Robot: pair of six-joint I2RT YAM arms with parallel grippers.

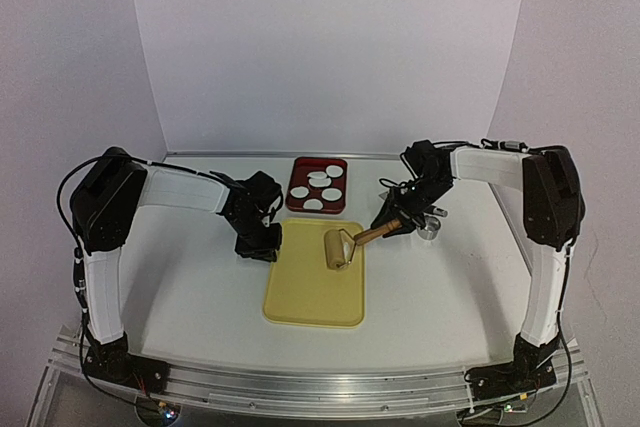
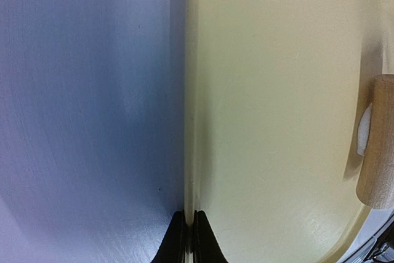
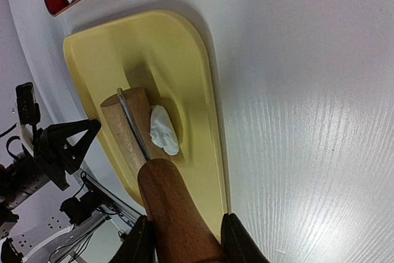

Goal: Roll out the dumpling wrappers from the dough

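The dough (image 3: pixel 164 130) is a small white flattened lump on the yellow board (image 1: pixel 310 292), lying against the drum of a wooden roller (image 1: pixel 340 247). In the left wrist view only a sliver of the dough (image 2: pixel 364 132) shows beside the roller (image 2: pixel 377 146). My right gripper (image 3: pixel 184 238) is shut on the roller's dark wooden handle (image 3: pixel 175 201); in the top view the right gripper (image 1: pixel 392 226) is at the board's far right. My left gripper (image 2: pixel 189 238) is shut on the board's left rim (image 2: pixel 191 152). Several round white dumpling wrappers (image 1: pixel 318 187) lie in a red tray (image 1: pixel 297 179) behind the board.
A small metal ring cutter (image 1: pixel 428 230) stands on the white table right of the roller handle. The red tray's corner shows in the right wrist view (image 3: pixel 58 1). The left gripper (image 1: pixel 258 242) sits at the board's left edge, between its middle and the far corner. White walls enclose the table's back and sides.
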